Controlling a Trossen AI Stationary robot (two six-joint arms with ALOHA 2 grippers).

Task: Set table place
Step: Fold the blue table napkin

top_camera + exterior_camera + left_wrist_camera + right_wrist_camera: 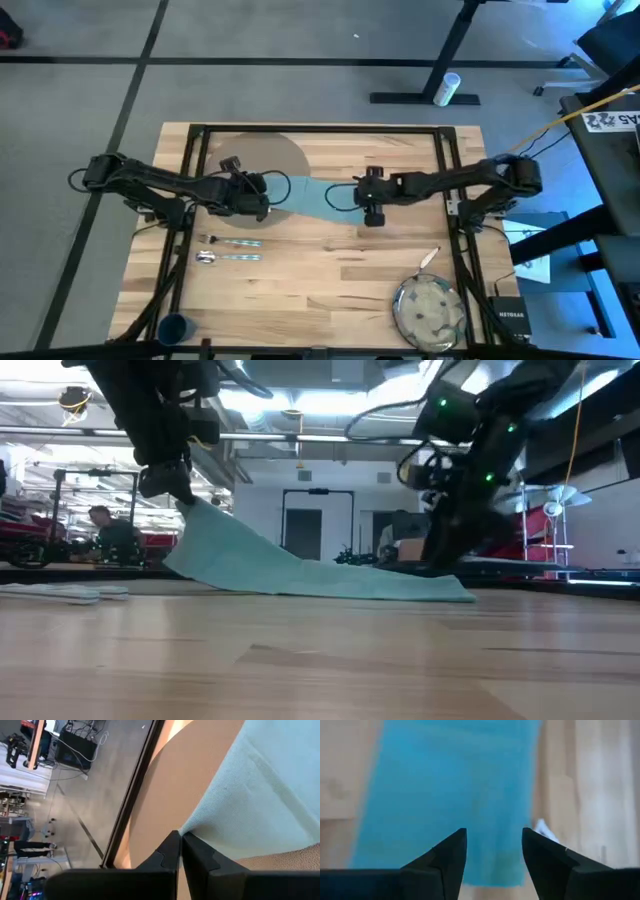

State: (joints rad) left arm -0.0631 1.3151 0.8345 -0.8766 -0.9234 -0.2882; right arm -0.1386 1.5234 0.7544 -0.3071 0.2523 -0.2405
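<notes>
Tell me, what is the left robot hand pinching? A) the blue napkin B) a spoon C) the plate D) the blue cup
A: the left gripper is shut on a corner of the teal napkin, lifting that end off the table.

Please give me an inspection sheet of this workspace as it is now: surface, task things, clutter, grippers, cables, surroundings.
Surface: wooden table, black frame.
Job's things: teal napkin, one end lifted, other end flat; round placemat at the far side; fork and spoon side by side; knife by the speckled plate; blue cup at the near left corner.
Clutter: black NETGEAR box at the near right edge, outside the frame.
Grippers: left gripper shut on the napkin's corner; right gripper open above the napkin.
Cables: yellow cable at right.
Surroundings: person seated far behind.
</notes>
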